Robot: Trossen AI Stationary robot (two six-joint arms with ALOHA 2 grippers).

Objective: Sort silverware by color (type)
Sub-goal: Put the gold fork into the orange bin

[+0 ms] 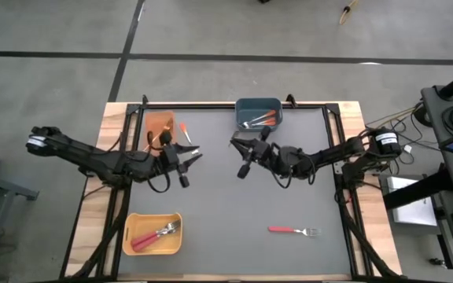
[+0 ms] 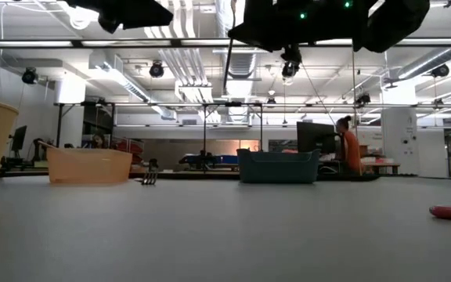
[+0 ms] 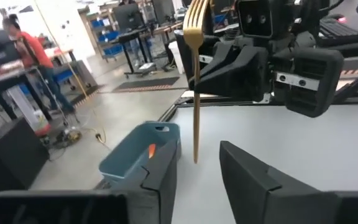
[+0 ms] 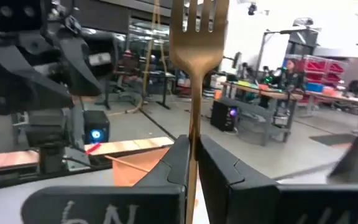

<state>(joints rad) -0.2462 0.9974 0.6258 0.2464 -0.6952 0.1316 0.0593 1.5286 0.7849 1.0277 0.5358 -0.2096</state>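
A thin gold fork [image 3: 196, 93] stands upright in the air over the table's middle, tines up. My right gripper [image 4: 192, 140] is shut on it and reaches in from the table's right [image 1: 238, 145]. My left gripper [image 3: 196, 149] is open and faces it from the left [image 1: 195, 152]. Its fingers are still short of the fork's handle, with a clear gap between. A red-handled fork [image 1: 293, 230] lies flat on the table at the near right. An orange-handled fork [image 1: 185, 131] lies beside the orange bin [image 1: 160, 123]. My right gripper pinches the gold fork's handle [image 4: 193, 127] between its two fingers, below the tines. The fingers come roughly level from the table's right and lie across the handle. The fork is upright and lifted clear of the table, its lower handle hanging below the fingers.
The blue-grey bin [image 1: 258, 112] at the far middle holds orange-handled forks. The yellow bin [image 1: 152, 233] at the near left holds red-handled forks. Bare grey mat lies between the arms and the near edge. A person in orange [image 2: 349, 149] sits in the room beyond.
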